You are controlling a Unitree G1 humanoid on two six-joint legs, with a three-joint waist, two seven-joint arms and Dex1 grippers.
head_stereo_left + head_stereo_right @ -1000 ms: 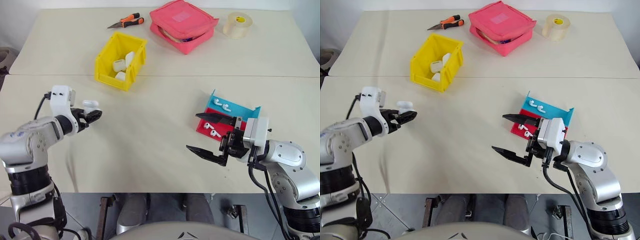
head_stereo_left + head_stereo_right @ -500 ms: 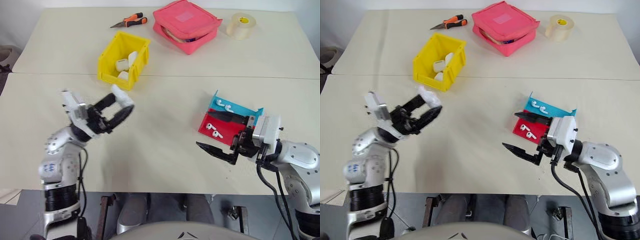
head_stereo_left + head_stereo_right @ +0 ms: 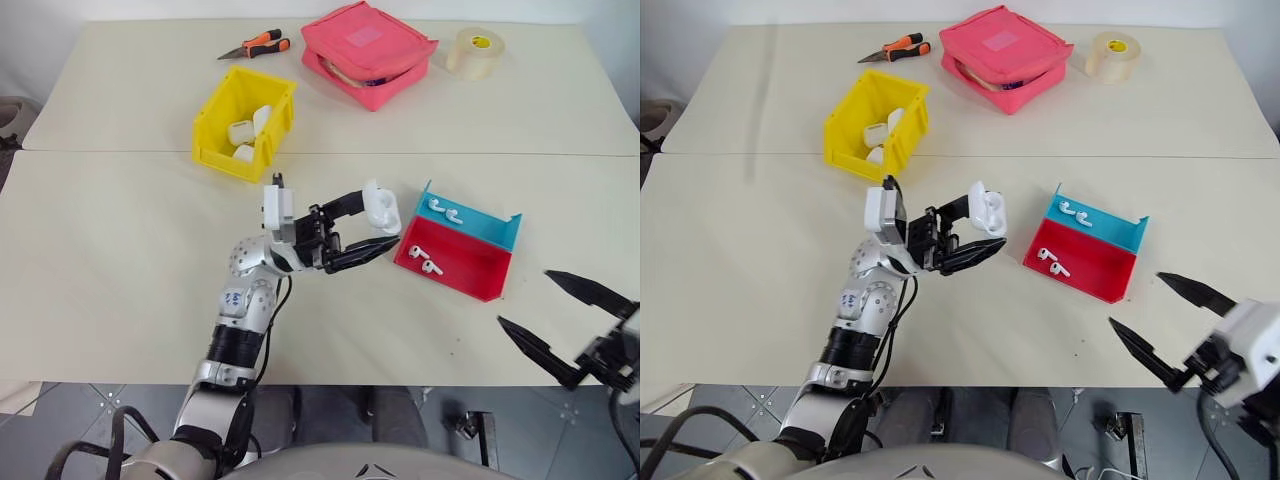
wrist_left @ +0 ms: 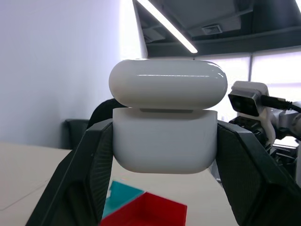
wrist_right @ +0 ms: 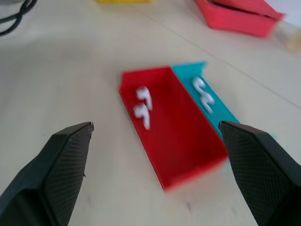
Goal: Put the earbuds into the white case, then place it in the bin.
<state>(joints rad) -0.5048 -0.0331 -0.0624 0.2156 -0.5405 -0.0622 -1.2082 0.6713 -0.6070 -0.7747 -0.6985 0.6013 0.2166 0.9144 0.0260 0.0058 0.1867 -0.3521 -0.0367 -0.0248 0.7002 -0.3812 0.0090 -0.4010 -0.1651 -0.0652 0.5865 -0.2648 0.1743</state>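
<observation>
Case clamped in the left gripper (image 3: pixel 374 226), lifted over the middle of the table (image 3: pixel 120 250), just left of the tray (image 3: pixel 478 268).

One white case (image 3: pixel 381 206) sits pinched between the black fingers, lid slightly raised. Four earbuds lie in the red and blue tray: two (image 3: pixel 424 260) in the red half, two (image 3: pixel 444 210) in the blue. The right gripper (image 3: pixel 555 325) hangs spread wide and empty at the table's near edge. One yellow bin (image 3: pixel 222 117) farther back holds about three white cases. Pliers (image 3: pixel 254 43), one pink pouch (image 3: pixel 370 49) and one tape roll (image 3: pixel 474 50) lie along the far side of the pale table.
</observation>
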